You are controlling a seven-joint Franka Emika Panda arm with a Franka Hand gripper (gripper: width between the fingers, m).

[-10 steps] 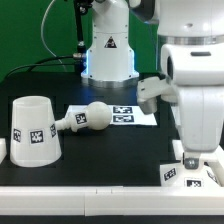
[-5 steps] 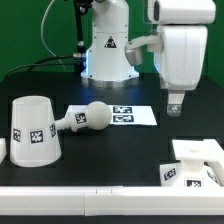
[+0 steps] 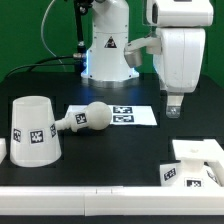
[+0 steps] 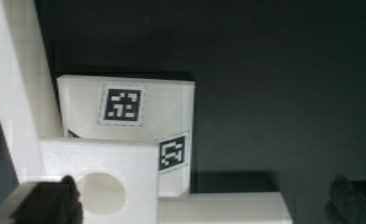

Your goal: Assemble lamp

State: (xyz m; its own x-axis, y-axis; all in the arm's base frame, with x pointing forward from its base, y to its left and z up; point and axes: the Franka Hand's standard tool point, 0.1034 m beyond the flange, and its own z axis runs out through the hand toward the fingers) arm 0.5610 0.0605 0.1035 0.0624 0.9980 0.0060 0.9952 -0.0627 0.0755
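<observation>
The white square stepped lamp base [image 3: 196,162] sits at the exterior view's lower right, its tags facing front. In the wrist view the base [image 4: 127,130] shows two tags and a round socket hole [image 4: 103,195]. My gripper [image 3: 174,104] hangs well above the table, behind the base, open and empty. In the wrist view its dark fingertips [image 4: 45,200] stand wide apart around nothing, with the gripper [image 4: 201,205] above the base. The round bulb with stem [image 3: 86,118] lies on its side. The cone shade [image 3: 34,130] stands at the left.
The marker board [image 3: 128,115] lies flat behind the bulb, which partly overlaps it. A white rail [image 3: 100,205] runs along the table's front edge. The robot's white pedestal [image 3: 107,55] stands at the back centre.
The gripper rose from down at the lamp base to well above the table, leaving the base in place. Since half a second ago it has barely moved.
</observation>
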